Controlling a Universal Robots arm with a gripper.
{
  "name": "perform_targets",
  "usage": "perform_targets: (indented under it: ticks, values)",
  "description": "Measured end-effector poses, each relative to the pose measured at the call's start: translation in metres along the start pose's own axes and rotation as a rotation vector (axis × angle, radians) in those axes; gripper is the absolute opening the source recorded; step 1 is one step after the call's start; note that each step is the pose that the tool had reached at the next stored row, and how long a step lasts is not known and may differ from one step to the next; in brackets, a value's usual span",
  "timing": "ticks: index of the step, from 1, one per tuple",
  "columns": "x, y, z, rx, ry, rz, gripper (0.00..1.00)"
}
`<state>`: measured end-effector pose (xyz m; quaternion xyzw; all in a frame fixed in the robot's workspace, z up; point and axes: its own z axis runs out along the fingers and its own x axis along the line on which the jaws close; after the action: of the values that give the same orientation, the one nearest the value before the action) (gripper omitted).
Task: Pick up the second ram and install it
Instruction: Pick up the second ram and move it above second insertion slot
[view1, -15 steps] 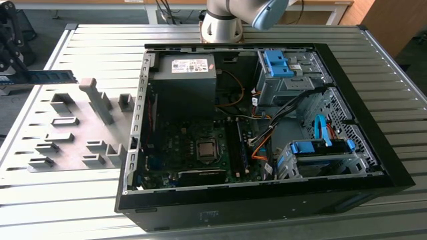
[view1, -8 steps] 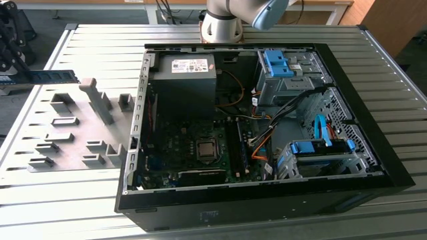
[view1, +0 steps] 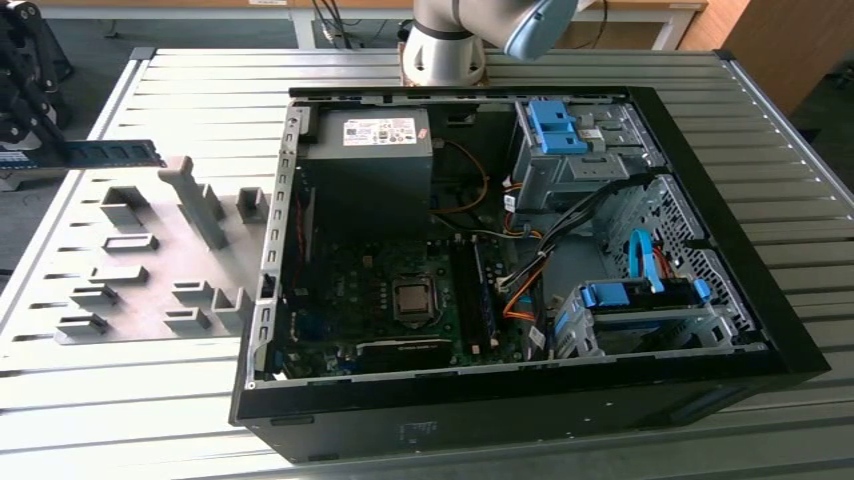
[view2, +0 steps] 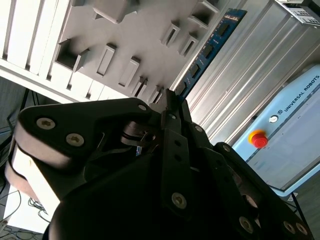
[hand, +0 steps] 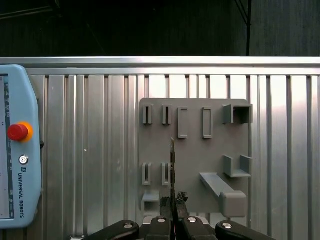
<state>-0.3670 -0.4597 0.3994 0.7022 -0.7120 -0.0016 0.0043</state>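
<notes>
Gripper (hand: 173, 201) clamps second ram (view2: 208, 50) over gray holder plate (hand: 192, 160) on slatted metal table (hand: 90, 150).

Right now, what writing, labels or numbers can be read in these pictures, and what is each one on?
On the control pendant: a maker's name in capitals below its red button; it is a brand, so it is not quoted.
On the power supply: a white label, print too small to read.
On the memory stick: a pale label, print too small to read.
</notes>
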Motion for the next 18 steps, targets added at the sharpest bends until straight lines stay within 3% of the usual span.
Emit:
perform_targets:
  ticks: [18]
  values:
    - [-0.0001,-0.0094,-0.0001,0.0,0.0,0.0,0.15]
